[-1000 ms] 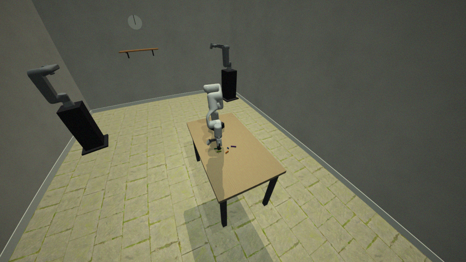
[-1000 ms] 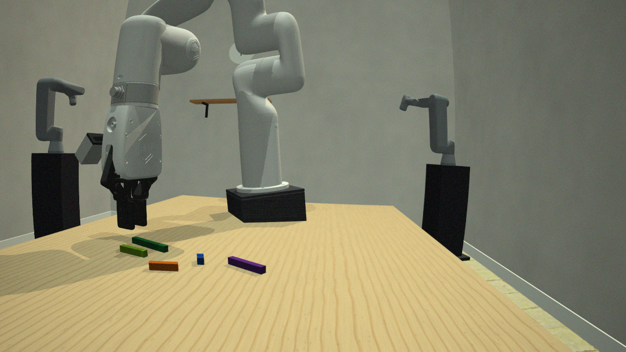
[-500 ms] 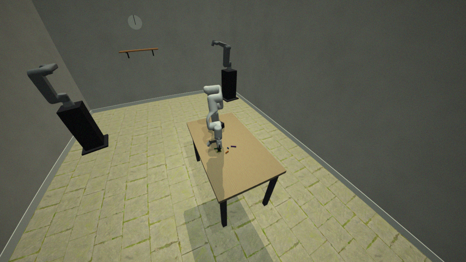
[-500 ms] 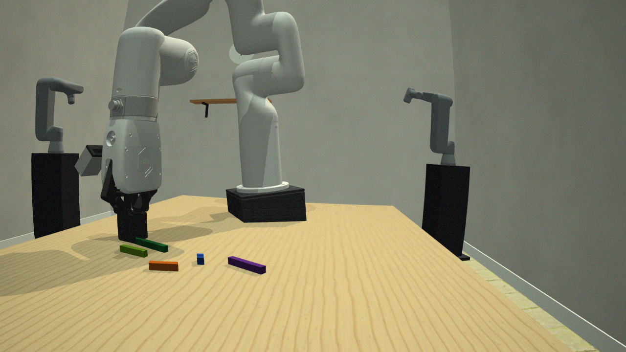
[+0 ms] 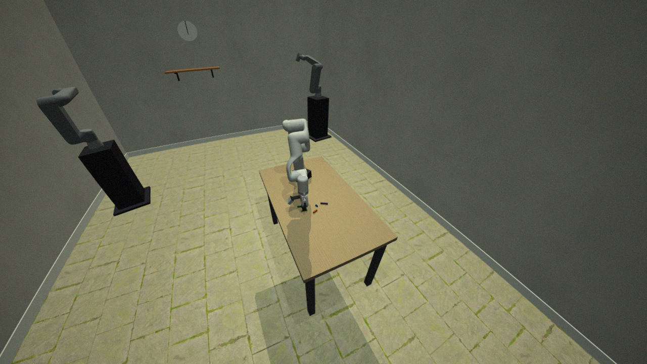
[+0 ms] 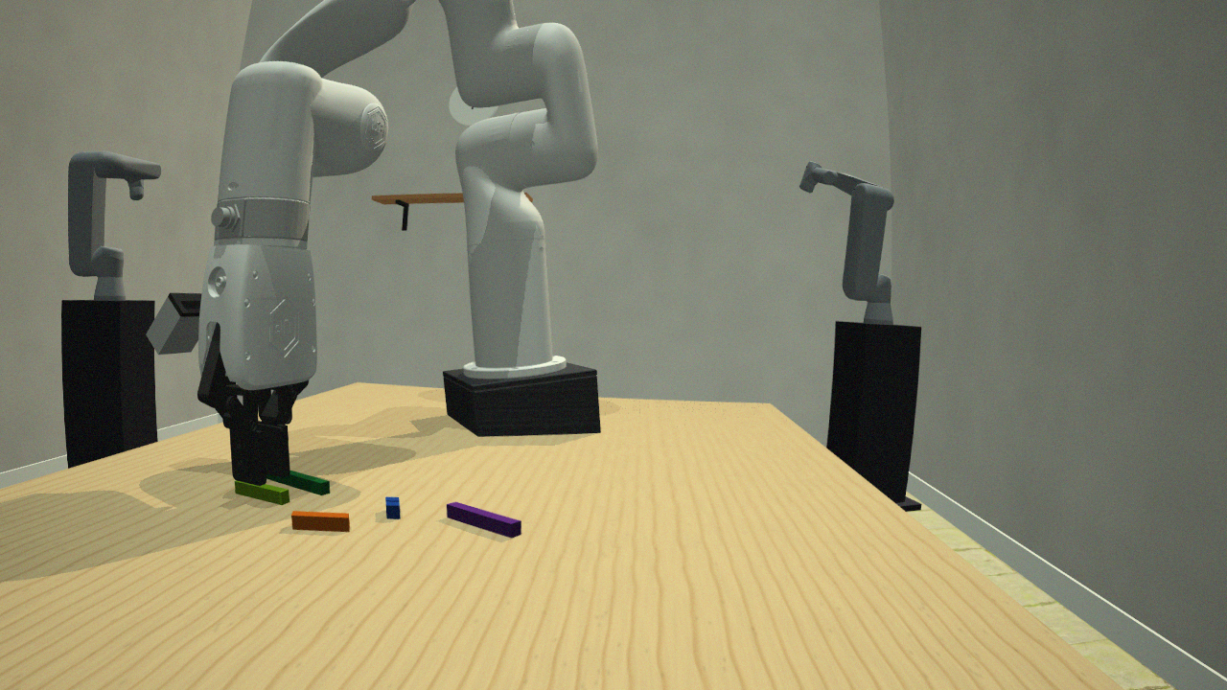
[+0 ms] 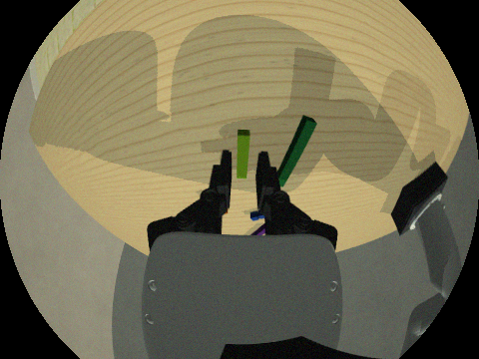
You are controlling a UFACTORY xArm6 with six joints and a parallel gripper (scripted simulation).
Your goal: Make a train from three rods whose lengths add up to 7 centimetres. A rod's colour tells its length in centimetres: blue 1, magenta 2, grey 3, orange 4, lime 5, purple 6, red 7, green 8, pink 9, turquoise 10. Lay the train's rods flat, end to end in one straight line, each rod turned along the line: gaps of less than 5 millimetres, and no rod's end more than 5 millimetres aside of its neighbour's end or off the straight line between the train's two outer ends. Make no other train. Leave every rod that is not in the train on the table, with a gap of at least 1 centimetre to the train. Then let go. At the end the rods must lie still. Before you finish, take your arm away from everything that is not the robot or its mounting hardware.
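Top view – room: a pale wooden table [image 5: 343,244] with black legs stands on a mossy stone-tile floor; two grey arms on black pedestals [image 5: 112,174] stand off by the walls, with a round wall clock [image 5: 186,30] and a brown wall shelf [image 5: 192,70] behind.
Top view – arm: the white seven-joint robot arm [image 5: 297,149] bends down over the table's far half, its dark two-finger gripper [image 5: 305,208] low among the rods.
Top view – rods: only small specks here; the purple rod [image 5: 323,203] and the orange rod [image 5: 314,211] can be told.
Exterior view – gripper: the gripper [image 6: 253,468] points straight down with its fingertips just above the table, over the lime rod.
Exterior view – rods: the short lime-green rod [image 6: 262,492] and the longer dark green rod [image 6: 300,482] lie flat side by side at a slight angle, near but apart; the orange rod [image 6: 319,520], the tiny blue cube-like rod [image 6: 392,507] and the purple rod [image 6: 482,518] lie in a loose row nearer the camera, all apart.
Exterior view – writing: an embossed emblem shows on the gripper housing, not legible.
Wrist view – fingers: the two dark fingers are partly closed with a narrow gap, straddling the lime rod [image 7: 243,154], whose far end runs out ahead between them; no contact shows, and nothing is gripped.
Wrist view – neighbours: the dark green rod [image 7: 297,150] slants just beside the other finger.
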